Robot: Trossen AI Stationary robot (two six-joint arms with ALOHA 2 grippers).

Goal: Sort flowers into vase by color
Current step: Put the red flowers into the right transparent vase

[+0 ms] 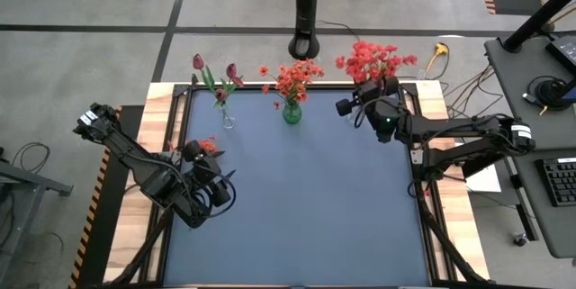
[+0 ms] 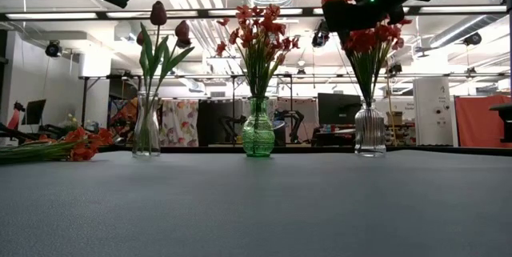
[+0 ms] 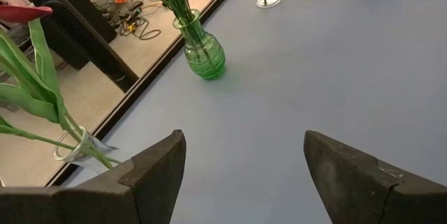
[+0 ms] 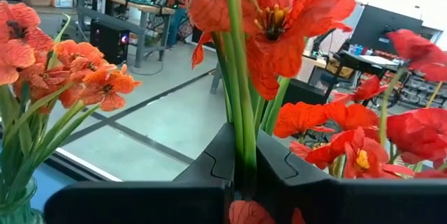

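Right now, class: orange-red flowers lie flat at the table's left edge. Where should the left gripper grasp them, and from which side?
Grip the green stems, not the blooms. The flowers lie flat, so come down from above, fingers straddling the stems crosswise. The left gripper is open nearby.

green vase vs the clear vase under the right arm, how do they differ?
The green vase is tinted and bulbous; the clear vase is colourless and ribbed. The green vase stands mid-row at the table's far edge with orange-red flowers, no arm near it; the clear vase stands to its right, holding red flowers, with the right gripper shut on a green stem above it. Both stand upright.
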